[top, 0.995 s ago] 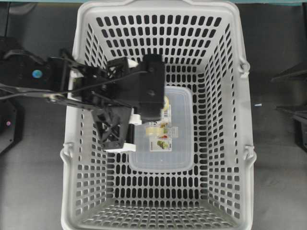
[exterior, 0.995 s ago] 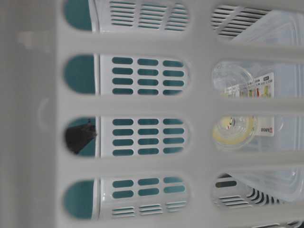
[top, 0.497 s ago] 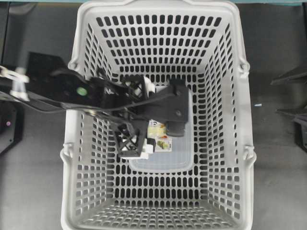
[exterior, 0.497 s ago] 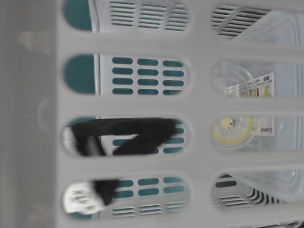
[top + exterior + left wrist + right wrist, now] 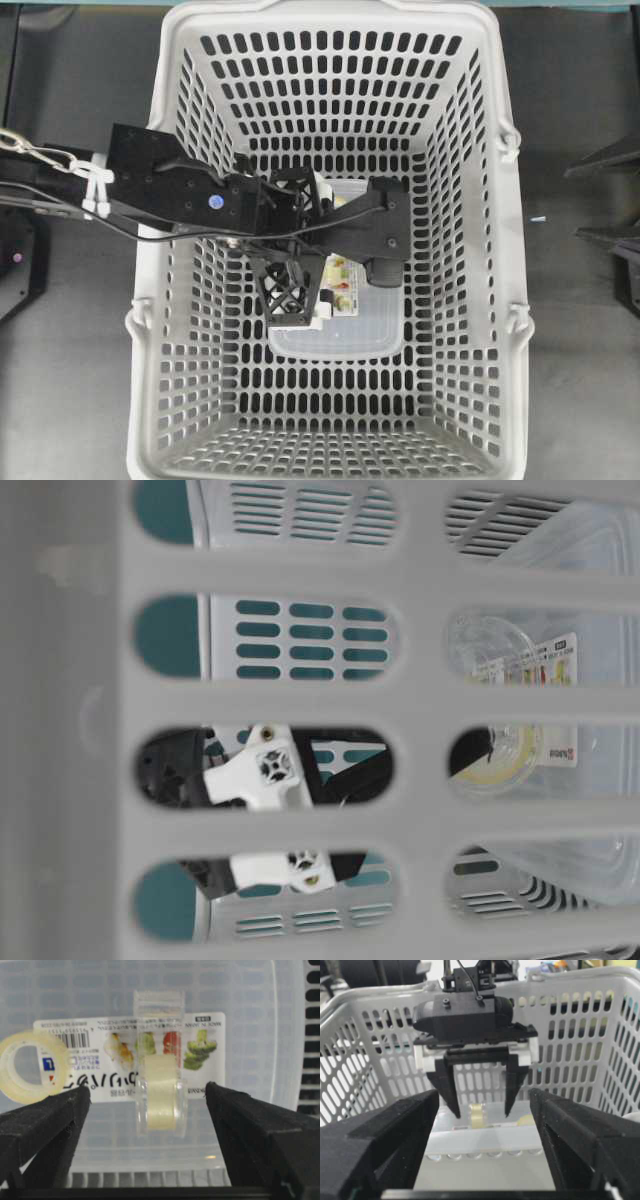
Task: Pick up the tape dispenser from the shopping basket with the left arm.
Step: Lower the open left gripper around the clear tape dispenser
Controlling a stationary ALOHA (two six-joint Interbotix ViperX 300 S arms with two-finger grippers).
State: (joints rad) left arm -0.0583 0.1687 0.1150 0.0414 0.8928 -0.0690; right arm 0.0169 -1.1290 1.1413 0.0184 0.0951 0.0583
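Clear plastic tape dispenser (image 5: 160, 1087) (pale ring inside) between black lattice fingers (image 5: 45, 1125).

Legible markings are confined to the white label (image 5: 129, 1055) on the clear plastic pack (image 5: 150, 1125) lying on the floor of the shopping basket (image 5: 180, 90).

In the left wrist view the label reads upside down. "MADE IN JAPAN" is legible along its upper right edge. A barcode with a row of digits sits at its upper left; the digits are too blurred to read. Large Japanese characters run across the lower part, not decipherable. Four small food illustrations occupy the middle band.

In the table-level view the same label shows fine print, illegible.

A small blue mark, resembling an "L", appears inside the tape ring (image 5: 31, 1066).
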